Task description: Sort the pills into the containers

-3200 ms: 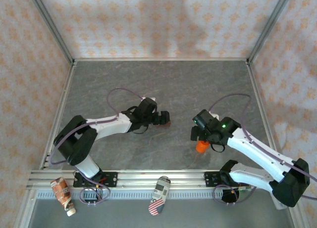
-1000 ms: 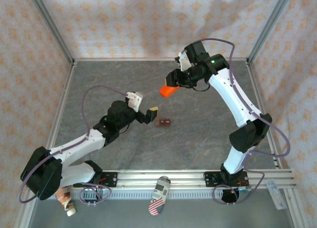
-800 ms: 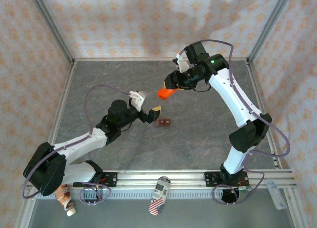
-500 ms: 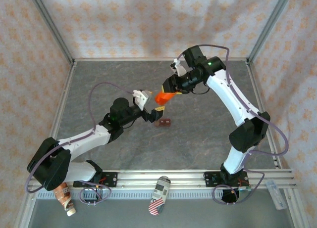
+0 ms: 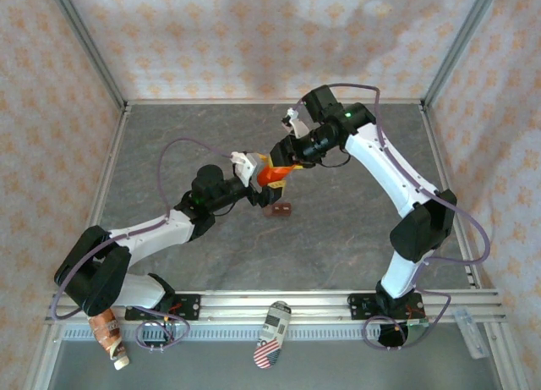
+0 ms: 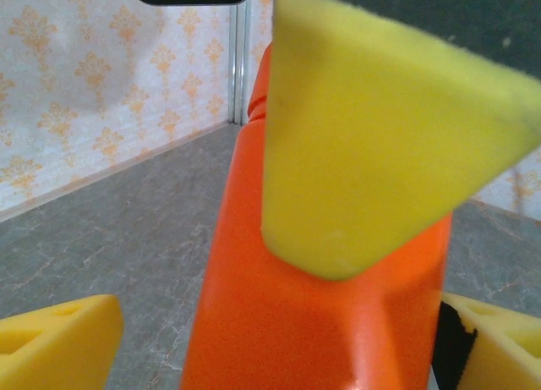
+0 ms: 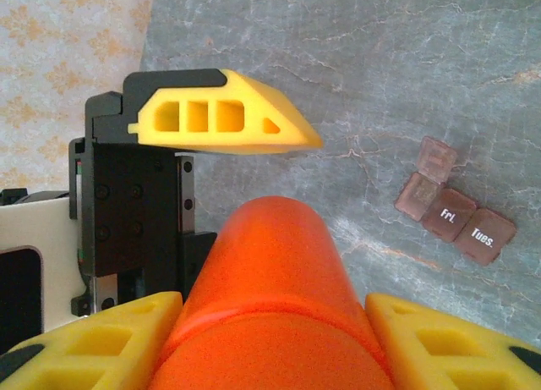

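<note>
Since a second ago, your right gripper (image 7: 270, 352) has swung the orange bottle (image 5: 272, 173) toward the worktop's (image 5: 338, 255) middle, and your left gripper (image 6: 275, 348) has reached in to meet it. Right is clenched on the bottle's body, leaving one end free. Left's fingers straddle that end with a gap, not yet grasping, probably to uncap it. The containers (image 5: 277, 210) lie mid-worktop just beneath the handover, one lid seemingly flipped open.

The right gripper (image 5: 286, 160) has swung the bottle (image 5: 269, 175) up and across, into the spread left gripper (image 5: 257, 178), which has lifted to meet it.
</note>
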You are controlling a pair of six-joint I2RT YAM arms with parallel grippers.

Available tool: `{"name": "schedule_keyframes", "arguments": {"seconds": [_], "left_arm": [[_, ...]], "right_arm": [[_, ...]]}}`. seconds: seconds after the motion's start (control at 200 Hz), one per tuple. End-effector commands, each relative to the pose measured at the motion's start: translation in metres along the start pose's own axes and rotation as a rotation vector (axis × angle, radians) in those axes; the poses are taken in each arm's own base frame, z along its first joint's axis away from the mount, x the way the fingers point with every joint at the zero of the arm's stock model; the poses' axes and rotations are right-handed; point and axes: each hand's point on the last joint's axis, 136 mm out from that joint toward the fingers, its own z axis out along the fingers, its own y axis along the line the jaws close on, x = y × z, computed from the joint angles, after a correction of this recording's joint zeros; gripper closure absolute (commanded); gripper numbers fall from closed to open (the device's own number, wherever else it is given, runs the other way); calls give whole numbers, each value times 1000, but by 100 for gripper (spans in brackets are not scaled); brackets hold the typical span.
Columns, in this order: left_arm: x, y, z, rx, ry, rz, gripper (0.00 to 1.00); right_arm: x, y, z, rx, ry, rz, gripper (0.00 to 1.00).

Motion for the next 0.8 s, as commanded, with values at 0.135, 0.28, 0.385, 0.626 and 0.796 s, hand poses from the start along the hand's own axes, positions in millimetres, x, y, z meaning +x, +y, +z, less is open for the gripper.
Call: {"name": "schedule_keyframes", "arguments": {"seconds": [0.135,0.28,0.385,0.626,0.796], "left_arm": [[-23,-12,2,47,-69,7,14],[-23,-13,2,55,-69,-3,21],[-23,-14,2,57,-71,-6,28],[-25,-13,3,58,-82,-16,42],[-25,-14,6,65,-76,-35,66]], "right_arm": [[-4,15,-2,-59,-26,-14,62],[-4,15,-1,-59,-26,-11,62],[-4,13,0,-57,-24,-6,62],[-2,11,3,-58,-18,2,62],[-2,10,5,-62,-16,7,62]]}}
